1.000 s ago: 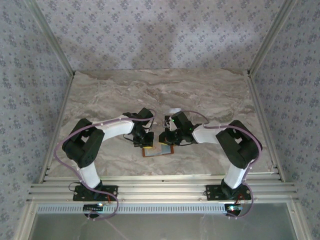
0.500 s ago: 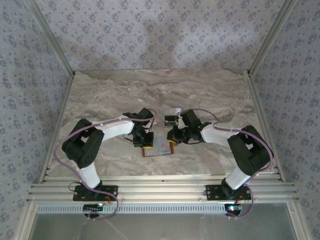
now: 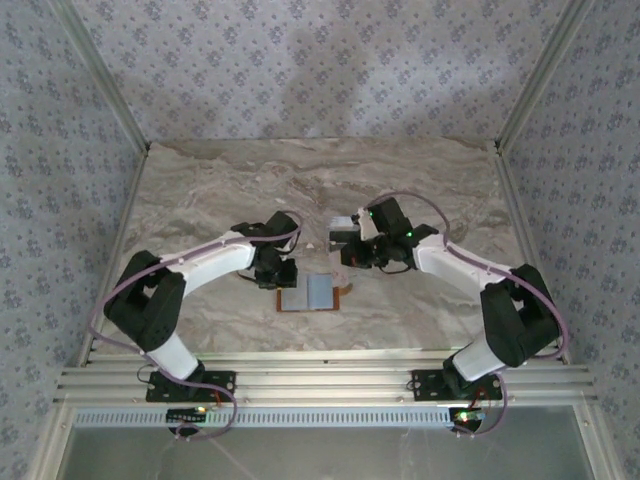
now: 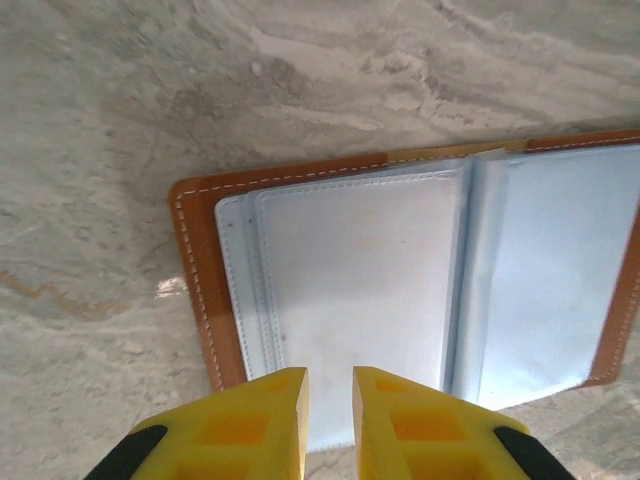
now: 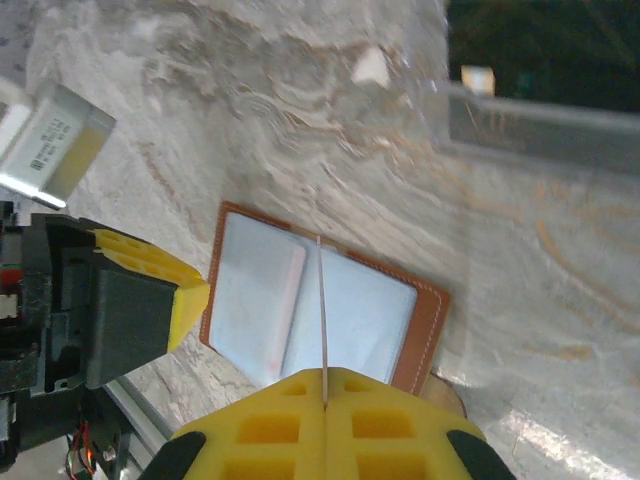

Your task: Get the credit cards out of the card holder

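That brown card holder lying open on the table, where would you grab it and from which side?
On the card holder, probably the stitched leather left edge, approached from the left, low along the marble table. It lies open and flat, and that border juts past the clear sleeves, so a finger could slide under.

Seen from the left wrist, the open orange-brown leather card holder (image 4: 350,280) runs past the picture's right edge, and the yellow fingers of the left gripper (image 4: 330,375) cover part of its lower border. Seen from the right wrist, the thin credit card (image 5: 321,300) pinched by the right gripper (image 5: 324,378) presents just its edge, so its colour cannot be told.
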